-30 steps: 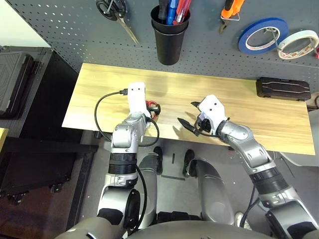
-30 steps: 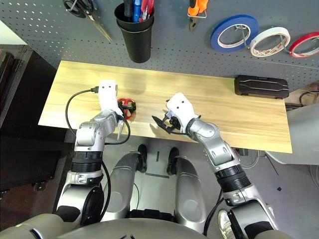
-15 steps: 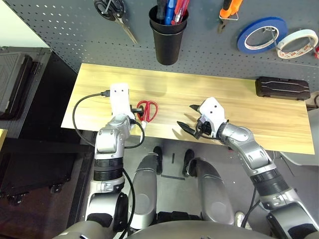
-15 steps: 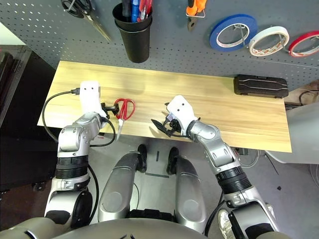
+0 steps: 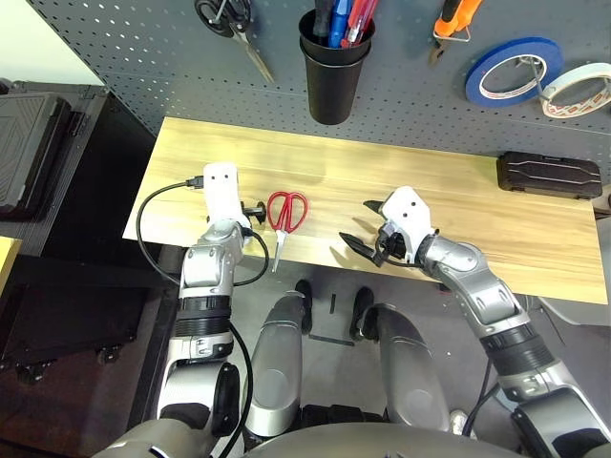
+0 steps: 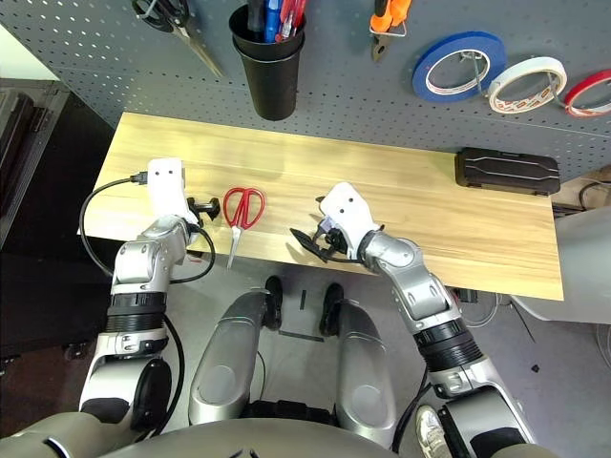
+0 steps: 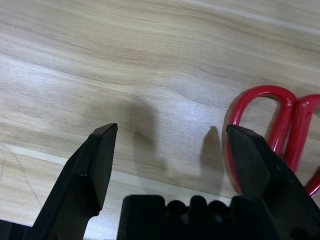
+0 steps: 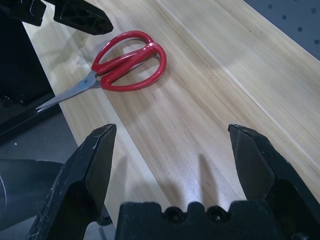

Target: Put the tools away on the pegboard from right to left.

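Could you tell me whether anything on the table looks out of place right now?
The red-handled scissors lie loose on the table, blade tips jutting past its near edge, beside the open left gripper, while other tools hang on the pegboard.

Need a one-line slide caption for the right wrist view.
Open right gripper looks across the wooden table at the red-handled scissors lying flat near the edge, beside the left gripper.

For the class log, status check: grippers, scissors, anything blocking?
Left gripper open, empty, beside the red-handled scissors. Right gripper open, empty. Scissors flat on table, not yet hung. Nothing in the way.
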